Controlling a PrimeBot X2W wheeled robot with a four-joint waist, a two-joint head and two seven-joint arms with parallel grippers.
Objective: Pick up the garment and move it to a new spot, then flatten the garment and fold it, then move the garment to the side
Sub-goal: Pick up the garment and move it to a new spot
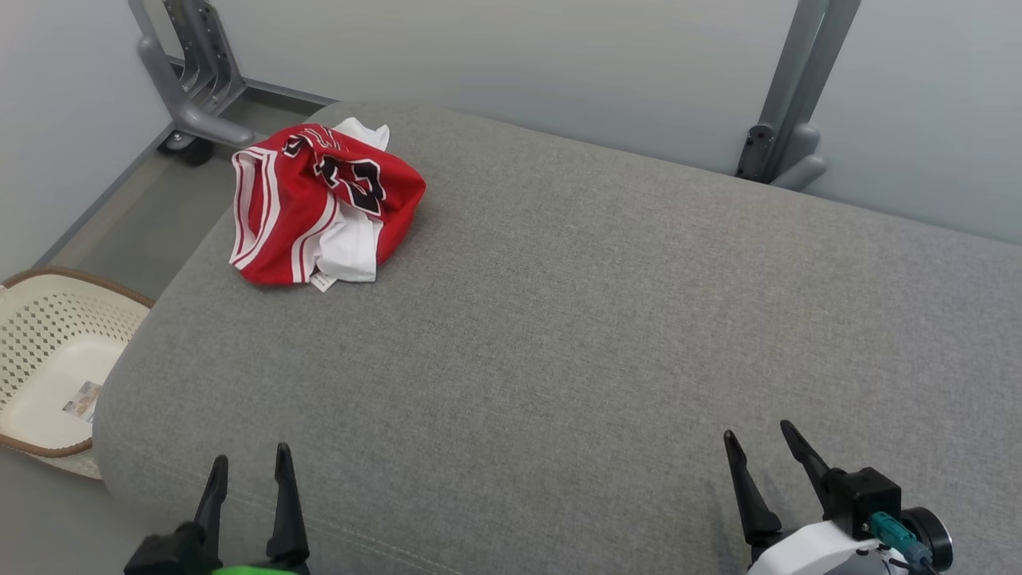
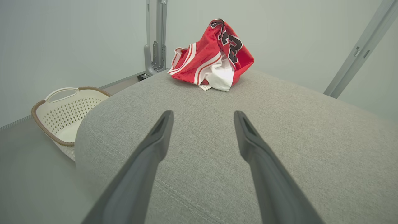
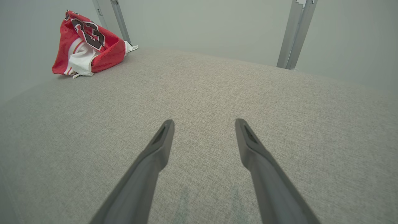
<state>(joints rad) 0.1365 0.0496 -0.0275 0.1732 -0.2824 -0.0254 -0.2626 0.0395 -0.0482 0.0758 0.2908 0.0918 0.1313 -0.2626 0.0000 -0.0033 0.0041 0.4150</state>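
1. Garment (image 1: pixel 319 209) (image 2: pixel 211 57) (image 3: pixel 84 46): a red jersey with white stripes and black numerals is lying crumpled in a heap at the far left corner of the grey cushion (image 1: pixel 575 319). White fabric is showing along its near edge.
2. Grey cushion: it is carrying the garment and stretching across the scene from left to right.
3. Left gripper (image 1: pixel 251 454) (image 2: pixel 202 113): it is sitting over the near left edge of the cushion. Its fingers are standing spread apart and gripping nothing, well apart from the garment.
4. Right gripper (image 1: pixel 757 431) (image 3: pixel 204 121): it is sitting over the near right part of the cushion. Its fingers are likewise standing spread apart and gripping nothing, well apart from the garment.
5. Basket (image 1: pixel 40 335) (image 2: pixel 62 116): a cream perforated basket with a brown rim is sitting on the floor just left of the cushion, at its near end.
6. Grey metal posts (image 1: pixel 790 104): they are standing beyond the far edge, against the pale wall.
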